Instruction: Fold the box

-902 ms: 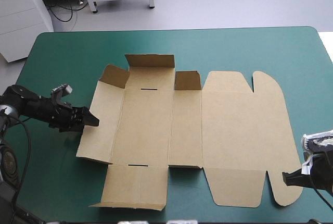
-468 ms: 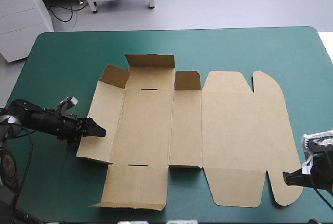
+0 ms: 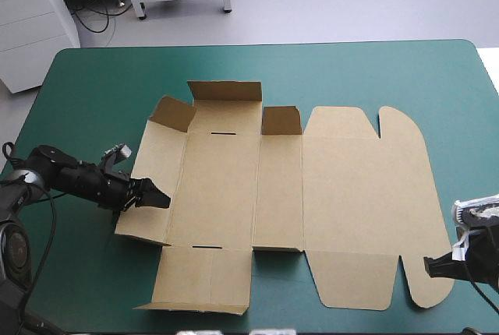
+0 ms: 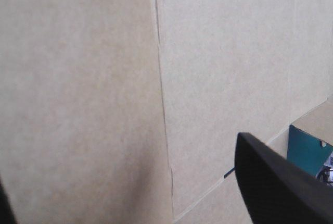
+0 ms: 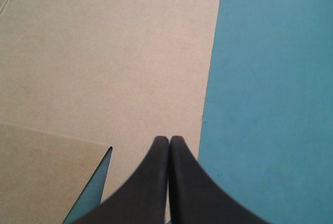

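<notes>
1. Box (image 3: 281,187): a cut sheet of brown board, unfolded, lying in the middle of the teal-green cover (image 3: 93,86), with its long side running from the table's left to its right.
2. Far flap (image 3: 224,91): raised upright along the box's far edge. The two small corner flaps (image 3: 171,114) on either side of it are also lifted.
3. Near flap (image 3: 204,276): lies out toward the table's near edge, and its outer edge looks slightly lifted.
4. Lid panel (image 3: 362,195): wide and flat on the cover on the box's right side, with rounded tabs at its far and near corners.
5. Left side panel (image 3: 152,167): the outermost panel toward the table's left edge.
6. Left gripper (image 3: 156,197): reaches in low from the table's left, its tip over the left side panel. Its black fingers (image 4: 281,187) stand wide apart with nothing gripped, and bare board with a crease line fills the space between them. Contact with the board cannot be told.
7. Right gripper (image 3: 431,266): near the table's near right corner, just beside the lid panel's near rounded tab. Its fingers (image 5: 151,182) are pressed together into one point and hold nothing. The tip is over the lid's edge, with board on one side and cover on the other.
</notes>
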`<state>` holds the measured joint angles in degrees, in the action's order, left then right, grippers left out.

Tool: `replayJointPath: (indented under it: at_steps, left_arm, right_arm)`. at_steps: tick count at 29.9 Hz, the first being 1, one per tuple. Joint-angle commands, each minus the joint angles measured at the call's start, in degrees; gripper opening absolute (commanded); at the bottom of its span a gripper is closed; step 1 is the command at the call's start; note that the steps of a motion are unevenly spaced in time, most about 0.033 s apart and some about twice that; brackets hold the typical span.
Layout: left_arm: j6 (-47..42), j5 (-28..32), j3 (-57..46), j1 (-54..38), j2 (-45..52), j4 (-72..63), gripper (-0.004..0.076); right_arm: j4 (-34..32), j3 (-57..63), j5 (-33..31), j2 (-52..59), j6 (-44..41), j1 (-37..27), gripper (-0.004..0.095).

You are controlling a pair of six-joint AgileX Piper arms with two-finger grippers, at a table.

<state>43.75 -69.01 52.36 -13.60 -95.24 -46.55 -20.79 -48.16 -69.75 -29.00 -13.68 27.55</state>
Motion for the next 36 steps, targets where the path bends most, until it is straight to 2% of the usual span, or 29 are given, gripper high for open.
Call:
replayJointPath:
  at_steps: [1,3,7,14,20,27,31,36]
  left_arm:
    - [-0.7,-5.6,0.9,0.7,1.2,-0.1,0.0494]
    - [-1.0,-5.2,0.9,0.7,1.2,-0.1,0.0428]
    - [-2.2,-4.8,0.9,0.7,1.2,-0.5,0.0238]
    - [-3.6,-4.8,0.9,0.7,1.2,-2.9,-0.0022]
    - [2.3,-5.5,2.1,0.8,1.4,-8.7,-0.0032]
    - [1.5,-5.7,11.5,1.3,4.4,-7.5,-0.0032]
    - [-1.0,-5.7,20.5,4.5,7.2,-2.6,-0.0032]
    - [-6.1,-5.4,33.2,14.4,9.5,9.1,-0.0032]
  right_arm:
    - [-2.0,-1.3,3.1,-0.5,0.5,-0.3,-0.0023]
    - [-1.7,-1.3,3.1,-0.5,0.5,-0.3,-0.0023]
    - [-1.6,-1.3,3.1,-0.5,0.5,-0.3,-0.0023]
    - [-1.5,-1.3,3.0,-0.5,0.3,-0.3,-0.0023]
    - [-1.5,-1.3,2.9,-0.5,0.3,-0.3,-0.0023]
    - [-1.6,-1.3,2.6,-0.5,0.3,-0.3,-0.0023]
    - [-1.6,-1.3,2.6,-0.5,0.3,-0.3,-0.0023]
    - [-1.6,-1.3,2.7,-0.5,0.1,-0.3,-0.0023]
